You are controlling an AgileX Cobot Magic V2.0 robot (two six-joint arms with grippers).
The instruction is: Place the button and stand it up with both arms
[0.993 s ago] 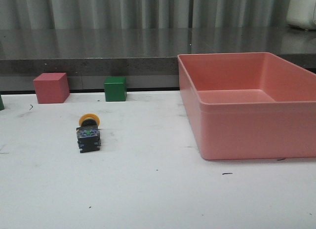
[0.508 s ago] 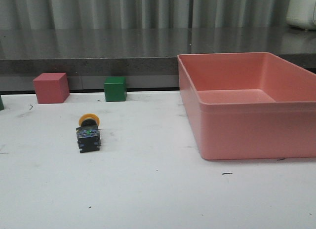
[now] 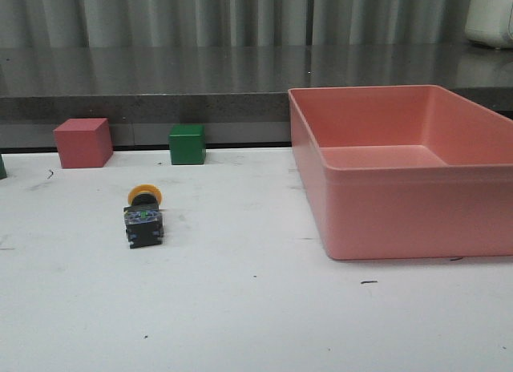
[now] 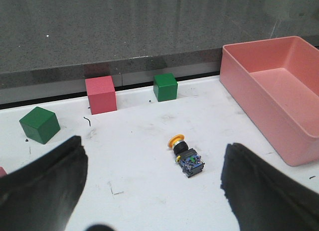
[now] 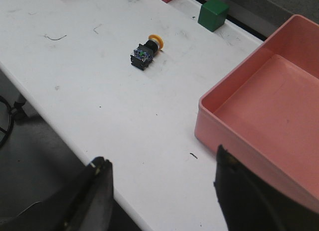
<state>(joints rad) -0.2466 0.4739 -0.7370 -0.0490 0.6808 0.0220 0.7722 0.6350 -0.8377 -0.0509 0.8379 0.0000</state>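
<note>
White table [image 3: 256, 308] (scuffed) before a dark ledge [image 3: 160, 75] and grey curtain [image 3: 200, 15].

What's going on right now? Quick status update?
Left gripper and right gripper open, empty. Button lying on its side on table. Nothing in the way.

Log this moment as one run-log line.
button: lying on its side on table, untouched | left gripper: open, empty | right gripper: open, empty | bin: empty

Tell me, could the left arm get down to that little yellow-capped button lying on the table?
Probably yes. The button lies on its side on open table, with nothing beside or over it. The left gripper is open, high up and well short of it, and the cubes and pink bin stand well clear.
</note>
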